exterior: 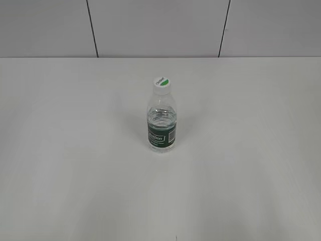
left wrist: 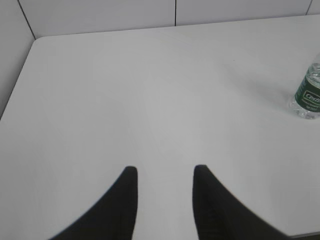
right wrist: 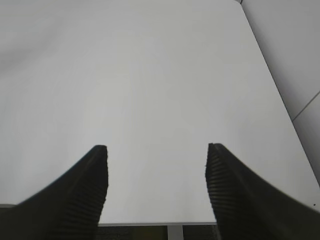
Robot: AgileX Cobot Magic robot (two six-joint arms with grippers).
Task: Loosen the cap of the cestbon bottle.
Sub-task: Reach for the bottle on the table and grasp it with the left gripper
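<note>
Nothing begun. Bottle (exterior: 161,120) stands upright mid-tabletop (exterior: 60,150), cap (exterior: 161,83) on, untouched. Left gripper (left wrist: 165,172) and right gripper (right wrist: 157,150) fingers partly open, empty, well apart from it. All steps left.

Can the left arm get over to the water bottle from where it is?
Probably yes. The left end effector is open and holds nothing, and only bare table lies between it and the cestbon bottle, which stands upright off to its right with nothing around it.
</note>
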